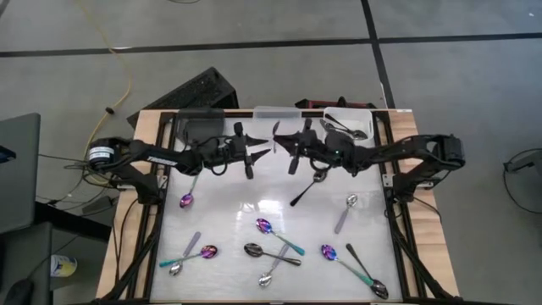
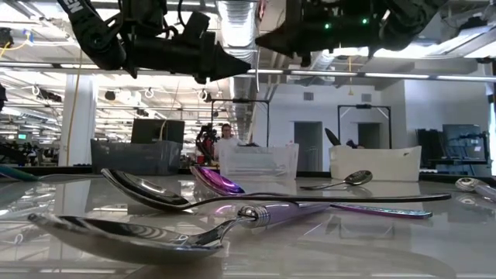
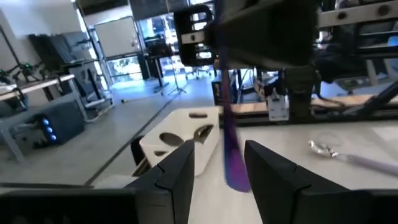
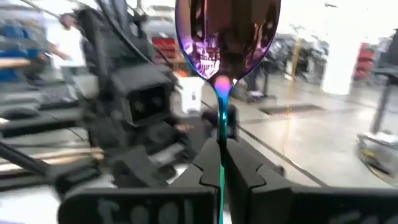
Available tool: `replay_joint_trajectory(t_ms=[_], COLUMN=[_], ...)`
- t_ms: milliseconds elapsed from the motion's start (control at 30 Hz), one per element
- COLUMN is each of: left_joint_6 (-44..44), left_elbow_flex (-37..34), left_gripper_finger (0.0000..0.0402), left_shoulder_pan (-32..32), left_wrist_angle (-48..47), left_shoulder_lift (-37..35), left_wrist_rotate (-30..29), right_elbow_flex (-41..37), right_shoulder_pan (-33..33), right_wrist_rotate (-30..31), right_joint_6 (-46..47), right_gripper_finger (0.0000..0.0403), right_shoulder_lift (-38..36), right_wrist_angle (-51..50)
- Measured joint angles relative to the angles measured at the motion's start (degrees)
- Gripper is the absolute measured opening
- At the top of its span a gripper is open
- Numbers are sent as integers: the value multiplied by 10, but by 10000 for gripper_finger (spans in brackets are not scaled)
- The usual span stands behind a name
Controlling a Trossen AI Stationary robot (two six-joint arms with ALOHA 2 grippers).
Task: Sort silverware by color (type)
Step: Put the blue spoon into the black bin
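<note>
My right gripper (image 4: pixel 221 168) is shut on an iridescent purple spoon (image 4: pixel 227 37) with a teal handle, high above the table's far middle (image 1: pixel 278 137). My left gripper (image 3: pixel 227 177) faces it from the left (image 1: pixel 261 155), open. Its two fingers stand on either side of the spoon's purple free end (image 3: pixel 235 168), with a gap showing on both sides. Other spoons lie flat on the table: purple ones (image 1: pixel 187 201) (image 1: pixel 275 230) (image 1: pixel 334 254), dark ones (image 1: pixel 262 252) (image 1: pixel 305 193), silver ones (image 1: pixel 345 212) (image 1: pixel 271 271). My right gripper pinches the spoon's teal handle (image 4: pixel 221 134) between its two fingers, coming level from the table's right. The spoon stands roughly upright across the fingers' tips, bowl (image 4: pixel 227 37) up. It is lifted clear of the table.
Three bins line the far edge: dark grey (image 1: pixel 199 127), clear (image 1: pixel 275 114) and white (image 1: pixel 349 125), the white one with spoons in it. Loose spoons fill the near half of the table (image 1: pixel 229 212). A person stands in the room beyond (image 2: pixel 226 139).
</note>
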Motion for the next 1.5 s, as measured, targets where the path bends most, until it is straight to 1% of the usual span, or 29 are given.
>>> replay_joint_trajectory(t_ms=[167,367,500,700,833,1033,1200,1267,1367,1500], left_joint_6=[-16,-39,-34,-33,-33,-35,-24,-25,-31,-24], left_elbow_flex=[0,3,34,94,112,110,110,110,110,110], left_gripper_finger=[130,130,130,130,130,130,130,128,102,22], left_shoulder_pan=[0,0,0,-1,-2,-3,-10,-9,-10,-9], left_wrist_angle=[-4,-4,-18,-31,-49,-47,-47,-47,-48,-50], left_shoulder_lift=[0,1,7,68,86,86,86,86,86,86], left_wrist_rotate=[-5,-22,-24,-16,-59,-70,-115,-125,-125,-127], right_elbow_flex=[0,0,0,0,0,0,0,0,0,0], right_shoulder_pan=[-19,-22,-21,-15,-10,-11,-16,-16,-16,-19], right_wrist_rotate=[5,5,4,2,7,16,16,18,18,18], right_joint_6=[0,-3,-4,-4,-4,-11,-15,-15,-21,-20], right_gripper_finger=[26,26,26,26,26,26,27,27,29,46], right_shoulder_lift=[0,0,0,0,0,0,0,0,0,0], right_wrist_angle=[5,22,16,16,12,7,9,10,9,5])
